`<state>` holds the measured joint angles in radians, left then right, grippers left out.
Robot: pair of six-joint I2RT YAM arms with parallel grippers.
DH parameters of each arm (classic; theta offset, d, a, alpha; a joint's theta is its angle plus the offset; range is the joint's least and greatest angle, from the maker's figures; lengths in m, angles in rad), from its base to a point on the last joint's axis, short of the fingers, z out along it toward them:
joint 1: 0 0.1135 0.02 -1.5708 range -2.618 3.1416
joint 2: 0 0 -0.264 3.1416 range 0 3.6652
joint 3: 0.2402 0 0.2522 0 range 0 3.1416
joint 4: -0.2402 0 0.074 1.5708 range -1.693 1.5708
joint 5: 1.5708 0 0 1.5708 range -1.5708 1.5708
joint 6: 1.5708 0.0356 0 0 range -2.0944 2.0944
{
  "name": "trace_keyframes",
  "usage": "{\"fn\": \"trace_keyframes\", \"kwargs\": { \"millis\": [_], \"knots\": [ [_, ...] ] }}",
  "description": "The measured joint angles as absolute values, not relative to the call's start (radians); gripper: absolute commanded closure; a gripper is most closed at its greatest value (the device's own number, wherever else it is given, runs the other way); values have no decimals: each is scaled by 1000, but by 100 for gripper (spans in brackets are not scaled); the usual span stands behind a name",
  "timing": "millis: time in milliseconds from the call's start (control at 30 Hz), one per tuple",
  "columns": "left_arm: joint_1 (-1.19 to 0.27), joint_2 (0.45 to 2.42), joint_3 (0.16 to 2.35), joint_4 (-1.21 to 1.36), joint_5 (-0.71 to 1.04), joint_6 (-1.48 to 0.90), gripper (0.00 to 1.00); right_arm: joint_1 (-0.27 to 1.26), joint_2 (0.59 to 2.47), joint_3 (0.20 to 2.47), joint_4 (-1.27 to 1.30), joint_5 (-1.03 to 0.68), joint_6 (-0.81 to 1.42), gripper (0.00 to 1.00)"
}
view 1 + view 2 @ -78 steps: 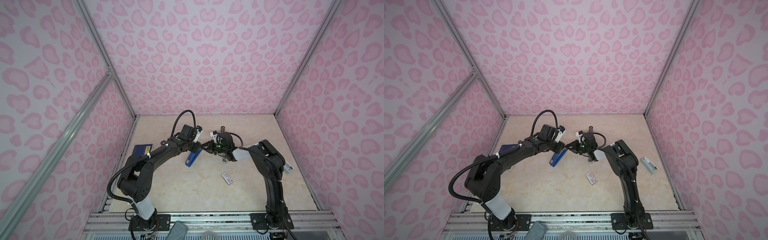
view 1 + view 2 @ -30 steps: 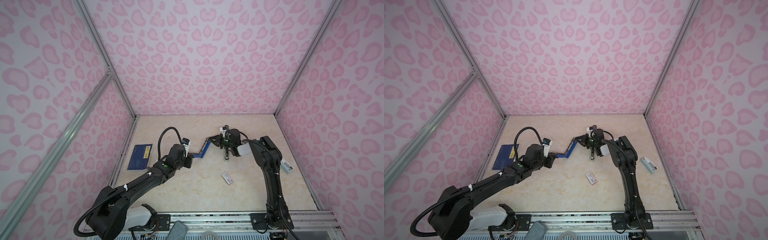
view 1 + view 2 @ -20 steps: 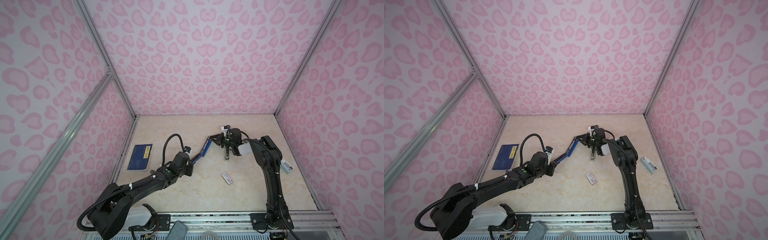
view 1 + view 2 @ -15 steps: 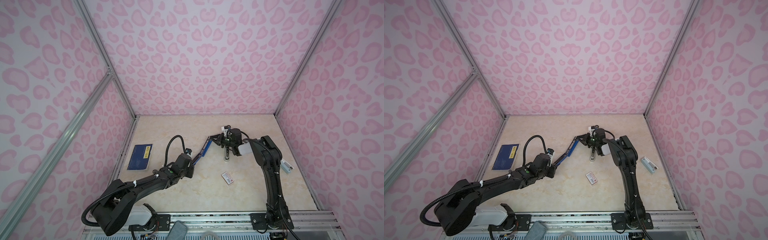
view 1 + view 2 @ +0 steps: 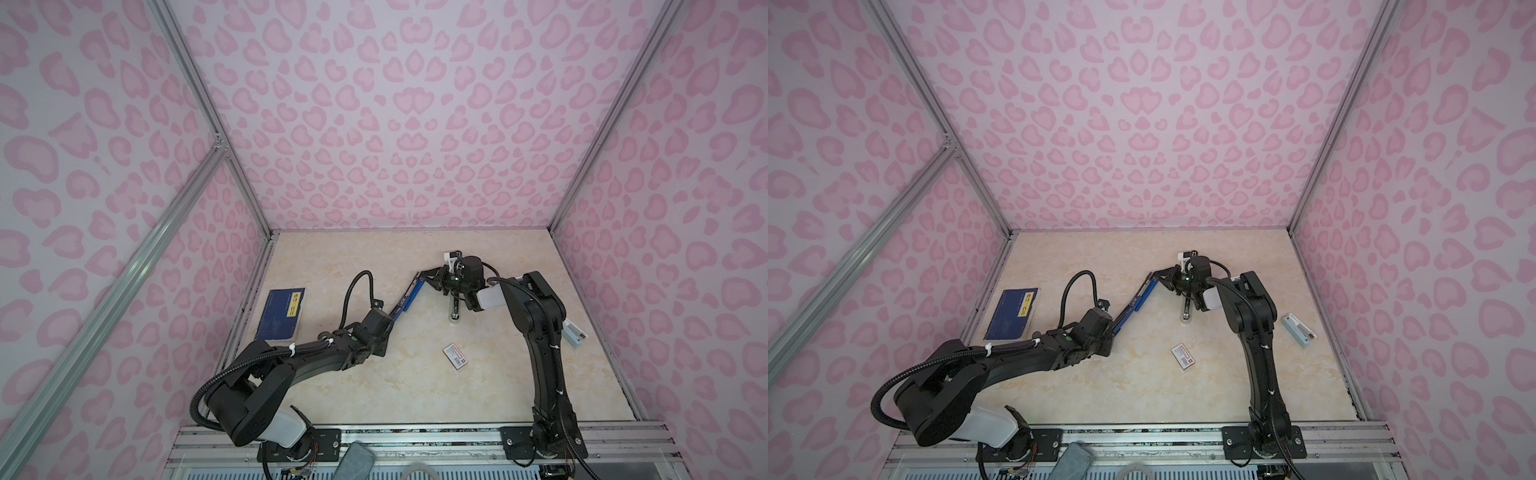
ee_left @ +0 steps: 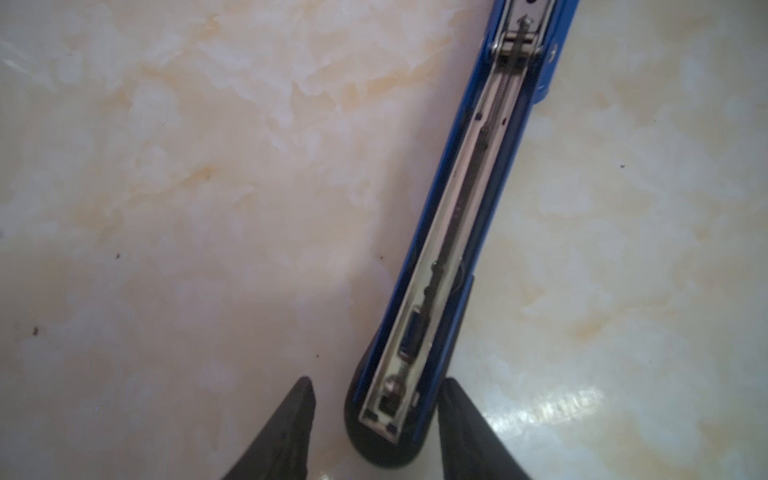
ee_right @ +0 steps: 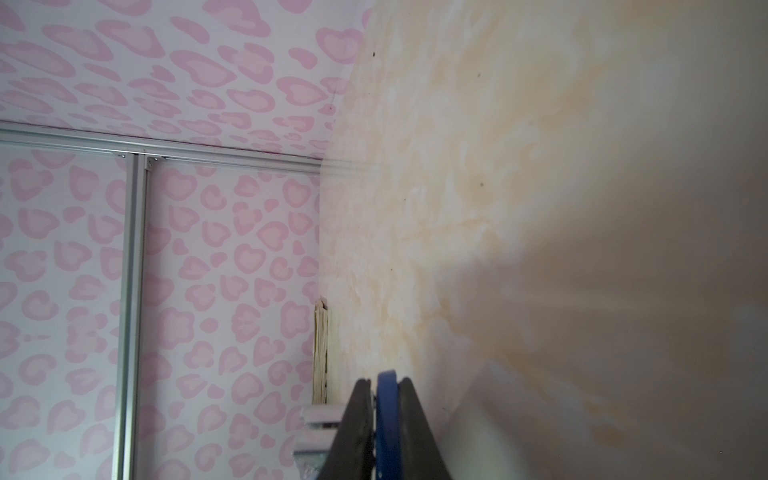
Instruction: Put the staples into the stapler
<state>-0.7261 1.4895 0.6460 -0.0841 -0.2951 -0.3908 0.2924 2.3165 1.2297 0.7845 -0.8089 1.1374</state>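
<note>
— Where is the stapler [image 5: 409, 296] lying?

— It is stretching on a slant between the two arms, opened out. Its channel [image 6: 453, 232] is facing up, with no strip showing in it.

— And what are the grippers doing?

— The left gripper [image 6: 376, 379] is standing spread around the near end. One finger is sitting just beside it and the other apart, so it is not squeezing. The right gripper [image 7: 384, 380] is pinching a thin blue edge at the far end, going by its wrist view.

— Where are the staples [image 5: 1298, 330] sitting?

— I am taking them to be in the tray [image 5: 1288, 322] by the right wall, well apart from the stapler and to the right of the right arm's elbow. Single strips are too small to make out. The box [image 5: 1183, 356] is lying on the table [image 5: 374, 395] between the arms.

— So which arm is going for them?

— I am judging the right arm to be nearer. The tray's long axis is crossing the stapler's, so a strip is probably needing a turn before lining up with the channel.
</note>
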Motion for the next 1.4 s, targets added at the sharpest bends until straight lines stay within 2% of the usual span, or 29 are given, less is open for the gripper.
{"fn": "trace_keyframes", "kwargs": {
  "millis": [100, 300, 500, 600, 700, 800, 1067, 1233, 1400],
  "knots": [
    [-728, 1493, 646, -84, -305, -395, 54, 291, 2294, 1222, 723, -791, 1088, 66],
    [-729, 1498, 646, -89, -323, -394, 62, 286, 2229, 1236, 576, -749, 976, 63],
    [-731, 1498, 648, -98, -341, -390, 63, 279, 2189, 1251, 445, -706, 886, 62],
    [-731, 1503, 656, -111, -360, -389, 55, 279, 2173, 1251, 402, -694, 856, 62],
    [-731, 1513, 675, -138, -409, -390, 40, 289, 2149, 1264, 340, -672, 814, 61],
    [-731, 1520, 699, -167, -466, -392, 31, 316, 2123, 1303, 255, -645, 744, 58],
    [-728, 1543, 751, -248, -576, -419, 29, 411, 2135, 1512, -24, -542, 518, 53],
    [-722, 1567, 784, -286, -619, -438, 28, 438, 2208, 1634, -152, -517, 446, 56],
    [-697, 1572, 826, -300, -646, -434, 28, 455, 2223, 1646, -259, -500, 392, 59]
  ]
}}
